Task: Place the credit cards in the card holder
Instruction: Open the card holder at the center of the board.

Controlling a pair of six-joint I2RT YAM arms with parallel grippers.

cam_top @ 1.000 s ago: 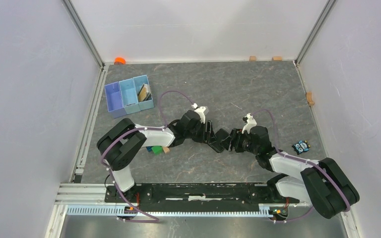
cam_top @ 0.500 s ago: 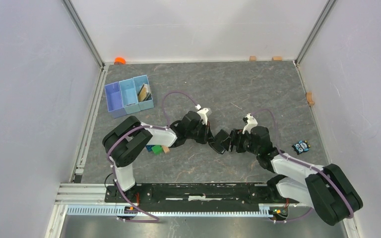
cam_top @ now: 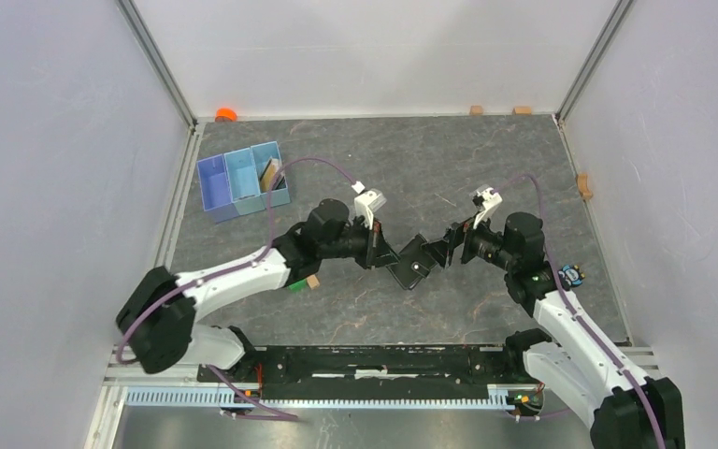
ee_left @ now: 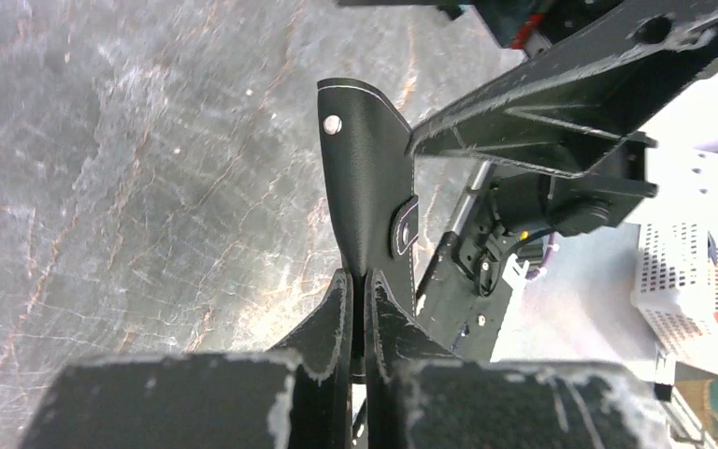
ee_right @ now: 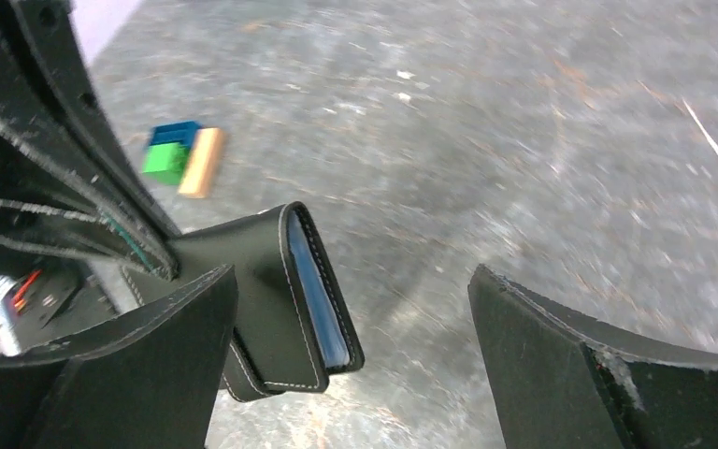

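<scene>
**Card holder (cam_top: 412,266) clamped by left end effector (cam_top: 380,253), right end effector (cam_top: 450,247) open around it**

Around the table (cam_top: 486,159): a light blue tray (cam_top: 220,192) sat far left, with the credit cards (cam_top: 272,172) leaning in its right-hand compartment. An orange object (cam_top: 225,114) lay at the back left corner. Green and blue bricks (cam_top: 292,281) touched a tan block (cam_top: 312,282), both partly hidden under the left arm (cam_top: 243,276). A small patterned item (cam_top: 570,275) lay just beside the right arm (cam_top: 561,313).

Only the top view showed the tray and cards. Only the right wrist view showed the holder's blue lining (ee_right: 313,271). The left wrist view and the top view showed its snap (ee_left: 334,123).

The card holder was mid-table, between the two end effectors and well apart from the cards. The left end effector's fingers were together, clamped on one edge of it. The right end effector's fingers stood wide apart, with the holder's folded end in the gap near one finger; contact could not be told.
</scene>
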